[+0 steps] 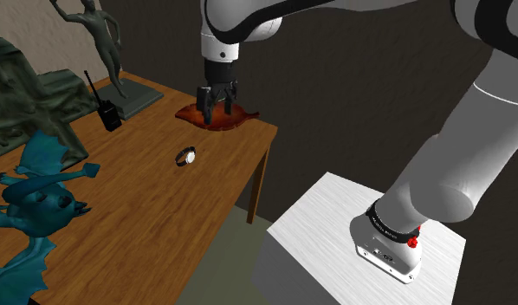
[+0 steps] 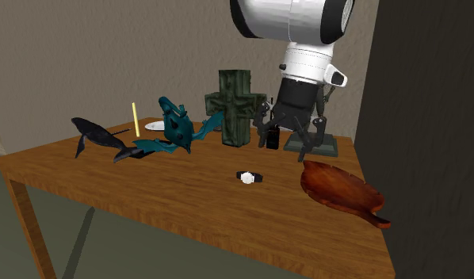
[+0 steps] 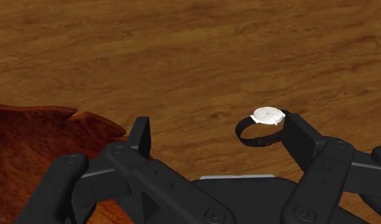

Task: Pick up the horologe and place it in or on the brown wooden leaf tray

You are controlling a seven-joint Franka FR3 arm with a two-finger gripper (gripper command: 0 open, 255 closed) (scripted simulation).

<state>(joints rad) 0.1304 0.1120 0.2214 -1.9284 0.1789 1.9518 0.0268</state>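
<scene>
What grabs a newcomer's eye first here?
The big white arm, its open black gripper hanging over the edge of the reddish-brown leaf tray. A small white-faced watch lies on the wooden table beside it. Behind, a teal dragon figure and a dark green cross stand out.

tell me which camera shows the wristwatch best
The wrist view: the wristwatch lies close by on the wooden table, its white face and dark strap loop plain to see. In the shoulder view the wristwatch is a small shape on the table, as is the wristwatch in the second exterior view.
</scene>
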